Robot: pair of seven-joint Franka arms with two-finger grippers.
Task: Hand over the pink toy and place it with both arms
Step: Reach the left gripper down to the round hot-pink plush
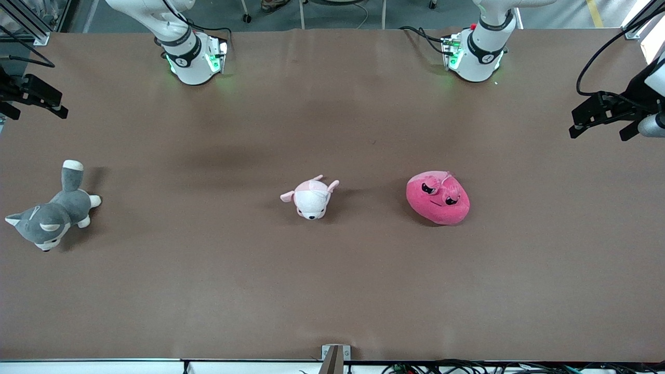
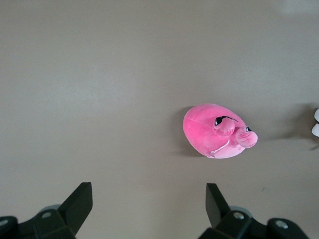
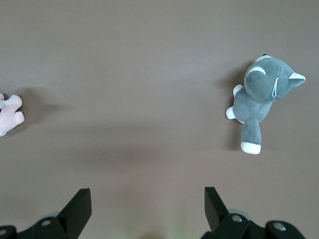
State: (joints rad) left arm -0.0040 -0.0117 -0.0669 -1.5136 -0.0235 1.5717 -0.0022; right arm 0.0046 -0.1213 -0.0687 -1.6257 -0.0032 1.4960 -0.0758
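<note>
Pink toy (image 1: 438,198) on table, well apart from left end effector (image 2: 148,206) (fingers spread).

right gripper (image 3: 147,209): fingers spread wide, seen at lower frame edge | grey husky plush (image 3: 261,97): lying on brown table (image 3: 129,74), upper right of frame | pale pink plush (image 3: 9,115): cut off at left edge

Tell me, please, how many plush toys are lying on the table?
3: the pink toy toward the left arm's end, the pink-and-white puppy midway along the table, the grey husky toward the right arm's end.
</note>
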